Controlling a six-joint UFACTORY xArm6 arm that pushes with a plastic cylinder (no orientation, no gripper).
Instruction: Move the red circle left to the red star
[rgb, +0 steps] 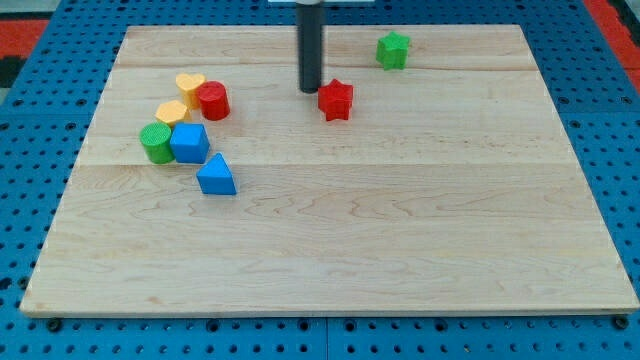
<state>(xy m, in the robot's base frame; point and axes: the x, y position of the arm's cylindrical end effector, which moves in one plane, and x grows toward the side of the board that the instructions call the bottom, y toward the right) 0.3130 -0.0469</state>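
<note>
The red circle (213, 100) stands on the wooden board at the view's upper left, touching the yellow heart (189, 87). The red star (336, 99) lies near the top middle, well to the right of the red circle. My tip (311, 90) is down on the board just left of the red star, close to it, and far to the right of the red circle. The rod rises straight up out of the view's top.
A yellow hexagon (171, 112), a green cylinder (155, 143), a blue cube (189, 143) and a blue triangle (216, 176) cluster below the red circle. A green star (393, 50) lies at the top right. The board (400, 250) rests on blue pegboard.
</note>
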